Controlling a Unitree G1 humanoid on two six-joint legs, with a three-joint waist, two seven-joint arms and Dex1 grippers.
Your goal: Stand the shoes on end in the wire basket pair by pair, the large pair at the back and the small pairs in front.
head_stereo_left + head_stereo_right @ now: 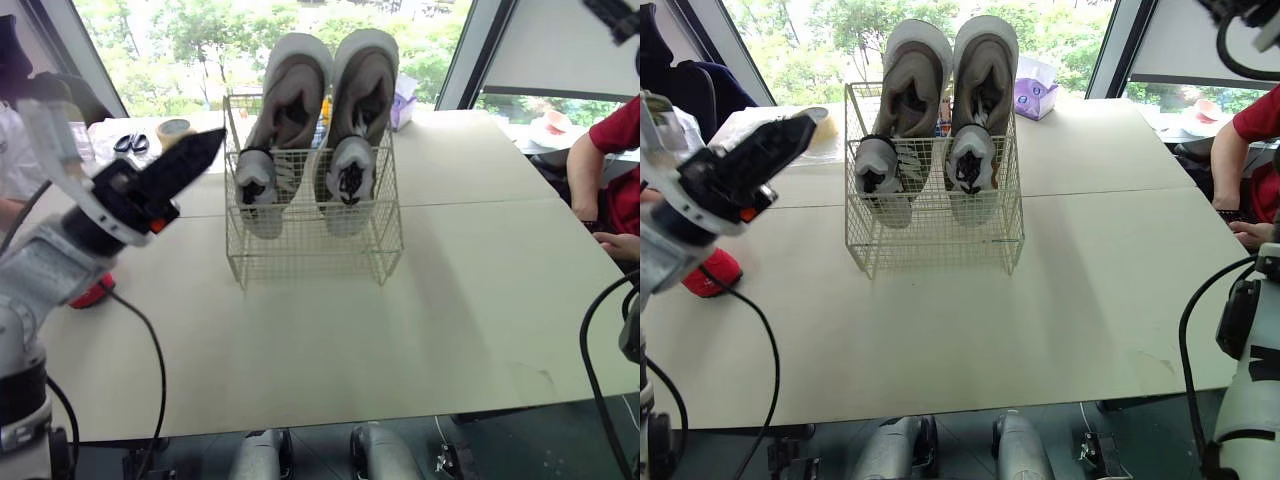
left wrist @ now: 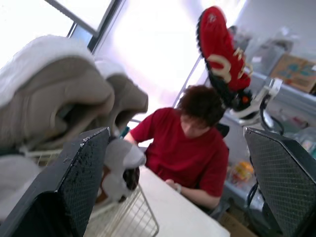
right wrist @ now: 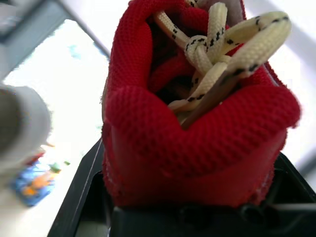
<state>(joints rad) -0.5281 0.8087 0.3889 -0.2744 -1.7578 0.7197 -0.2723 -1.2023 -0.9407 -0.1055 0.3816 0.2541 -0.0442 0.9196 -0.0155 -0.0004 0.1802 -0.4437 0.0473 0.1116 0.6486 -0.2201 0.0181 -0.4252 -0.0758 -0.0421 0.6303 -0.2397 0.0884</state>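
The wire basket (image 1: 310, 255) is standing mid-table (image 1: 400, 330), holding four shoes on end: two large grey shoes (image 1: 295, 80) at the back and two small grey shoes (image 1: 256, 180) just in front. The left gripper (image 1: 195, 158) is hovering beside the basket with its fingers spread wide and nothing between them. The right gripper (image 2: 243, 100) is clamping one red shoe (image 3: 197, 138) high in the air. A second red shoe (image 1: 708, 272) is lying under the left arm. A person (image 1: 610, 160) is sitting at the right edge, and one tissue box (image 1: 1037, 95) and one tape roll (image 1: 173, 128) are sitting behind.
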